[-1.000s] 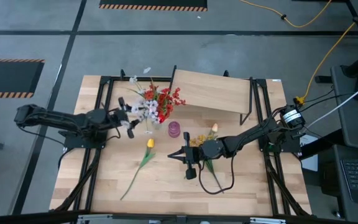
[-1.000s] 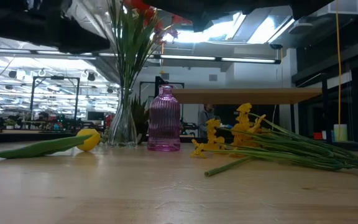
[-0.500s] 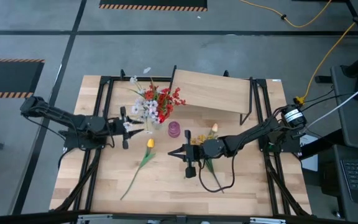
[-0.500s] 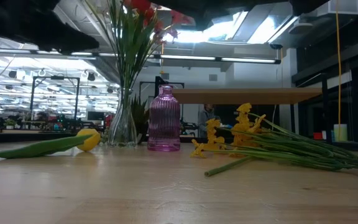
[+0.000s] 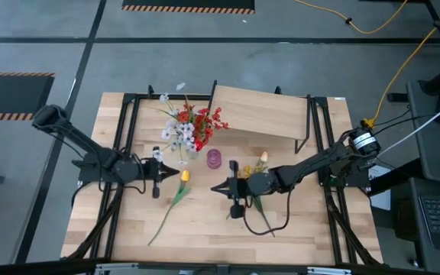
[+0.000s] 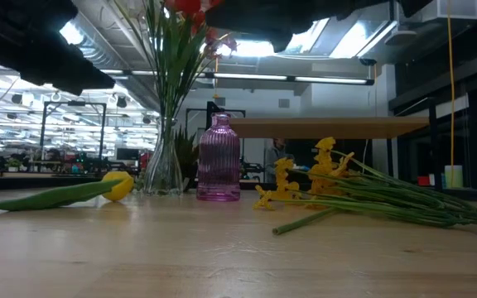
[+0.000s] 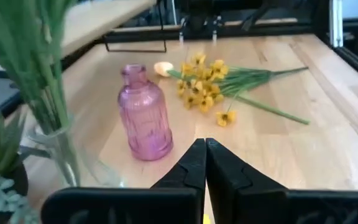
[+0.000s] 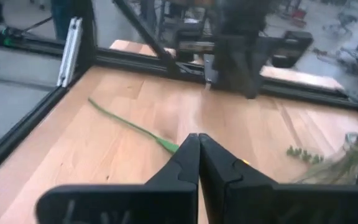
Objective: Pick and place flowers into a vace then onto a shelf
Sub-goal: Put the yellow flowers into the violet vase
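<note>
My left end effector [image 5: 159,175] (fingers pressed together, empty) hovers just beside the yellow tulip [image 5: 184,176], near the pink vase [image 5: 215,159].

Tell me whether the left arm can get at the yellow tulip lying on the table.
Probably yes. The left gripper hangs shut beside the tulip, which lies apart from the vases with nothing across it; the fingers must open first.

Light fell evenly from above, so the tabletop [image 5: 205,221] showed only faint, soft shadows. At table height, ceiling strip lights [image 6: 305,79] glared bright while the arms overhead were black silhouettes and the nearest wood was blurred. The right wrist view was smeared; in the left wrist view the green stems [image 7: 36,74] closest by were out of focus.
</note>
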Controlling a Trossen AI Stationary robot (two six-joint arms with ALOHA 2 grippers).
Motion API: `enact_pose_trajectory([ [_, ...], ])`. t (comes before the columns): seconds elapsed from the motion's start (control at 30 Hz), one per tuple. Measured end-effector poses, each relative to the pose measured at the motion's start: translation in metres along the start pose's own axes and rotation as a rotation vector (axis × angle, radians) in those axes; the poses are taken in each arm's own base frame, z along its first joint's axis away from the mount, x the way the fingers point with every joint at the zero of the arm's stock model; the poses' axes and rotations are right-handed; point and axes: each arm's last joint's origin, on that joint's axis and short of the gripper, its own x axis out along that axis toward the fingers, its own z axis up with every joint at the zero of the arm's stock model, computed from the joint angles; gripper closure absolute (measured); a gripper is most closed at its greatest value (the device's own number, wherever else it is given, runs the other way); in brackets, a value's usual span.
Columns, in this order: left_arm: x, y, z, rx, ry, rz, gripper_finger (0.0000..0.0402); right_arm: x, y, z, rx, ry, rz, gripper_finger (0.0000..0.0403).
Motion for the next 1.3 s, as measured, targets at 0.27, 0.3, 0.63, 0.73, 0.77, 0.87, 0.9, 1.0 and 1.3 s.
enact_pose_trajectory([
  [0.27, 0.017, -0.029, 0.018, 0.085, 0.058, -0.037, 0.0399, -0.005, 0.009, 0.002, 0.114, 0.012, 0.014, 0.0397],
  [0.3, 0.019, -0.032, 0.018, 0.095, 0.067, -0.042, 0.04, -0.006, 0.012, 0.002, 0.121, 0.022, 0.023, 0.0397],
  [0.63, 0.037, -0.058, 0.011, 0.094, 0.151, -0.032, 0.04, -0.023, 0.055, 0.016, 0.195, 0.152, -0.026, 0.0401],
  [0.73, 0.043, -0.07, 0.013, 0.093, 0.16, -0.04, 0.0399, -0.032, 0.07, 0.015, 0.223, 0.163, -0.025, 0.0401],
  [0.77, 0.045, -0.075, 0.014, 0.098, 0.162, -0.046, 0.0399, -0.035, 0.076, 0.014, 0.232, 0.169, -0.027, 0.0401],
  [0.87, 0.05, -0.091, 0.018, 0.115, 0.166, -0.066, 0.04, -0.046, 0.09, 0.008, 0.25, 0.207, -0.048, 0.0401],
  [0.9, 0.052, -0.096, 0.02, 0.118, 0.165, -0.071, 0.04, -0.049, 0.094, 0.006, 0.256, 0.222, -0.058, 0.0401],
  [1.0, 0.058, -0.109, 0.024, 0.128, 0.168, -0.079, 0.0399, -0.059, 0.103, -0.001, 0.298, 0.27, -0.086, 0.0401],
  [1.3, 0.074, -0.122, 0.016, 0.027, 0.208, -0.045, 0.0399, -0.081, 0.101, -0.027, 0.417, 0.507, -0.228, 0.0401],
])
